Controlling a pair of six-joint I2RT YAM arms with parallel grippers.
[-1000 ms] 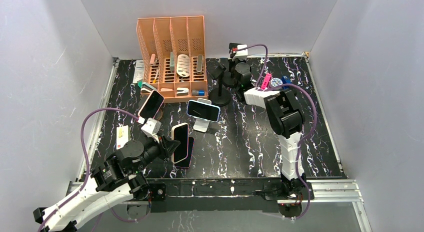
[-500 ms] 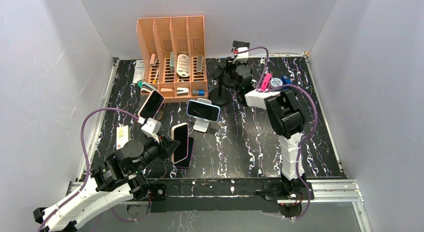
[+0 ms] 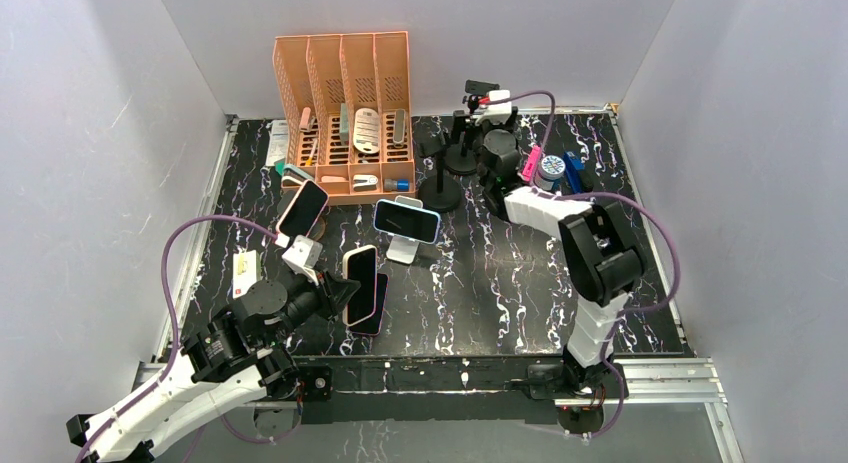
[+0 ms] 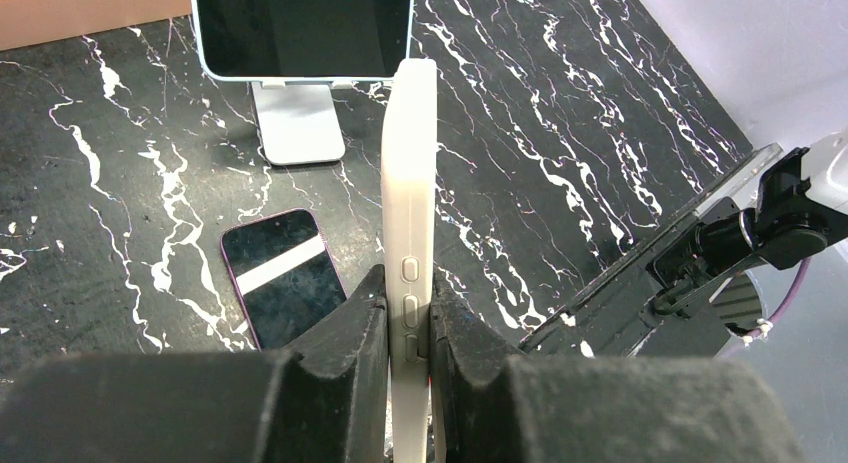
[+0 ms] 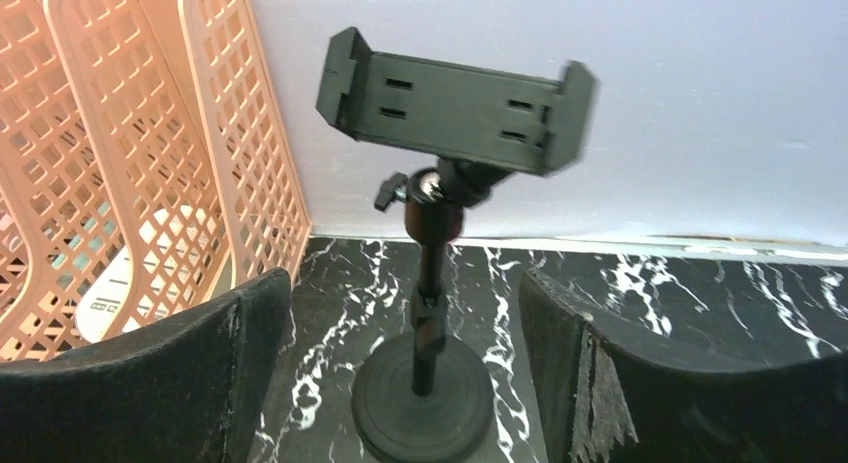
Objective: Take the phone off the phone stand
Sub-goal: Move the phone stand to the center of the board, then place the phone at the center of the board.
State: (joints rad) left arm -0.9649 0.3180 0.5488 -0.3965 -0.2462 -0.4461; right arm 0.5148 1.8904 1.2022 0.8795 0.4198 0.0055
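- Here, the left gripper is clamped on a pale-cased phone. Its fingers press the front and back faces near the side buttons.
- From the wrist the phone is seen edge-on, reaching straight out from between the fingertips.
- From above, the held phone is at the front-left of the marbled table, over a dark phone lying flat.
- Farther out, a light-blue phone rests landscape on a white stand, well apart from the pincer.
- The right gripper has its jaws spread wide, framing a black clamp stand without touching it.
- An orange file organiser stands to the left of that stand.
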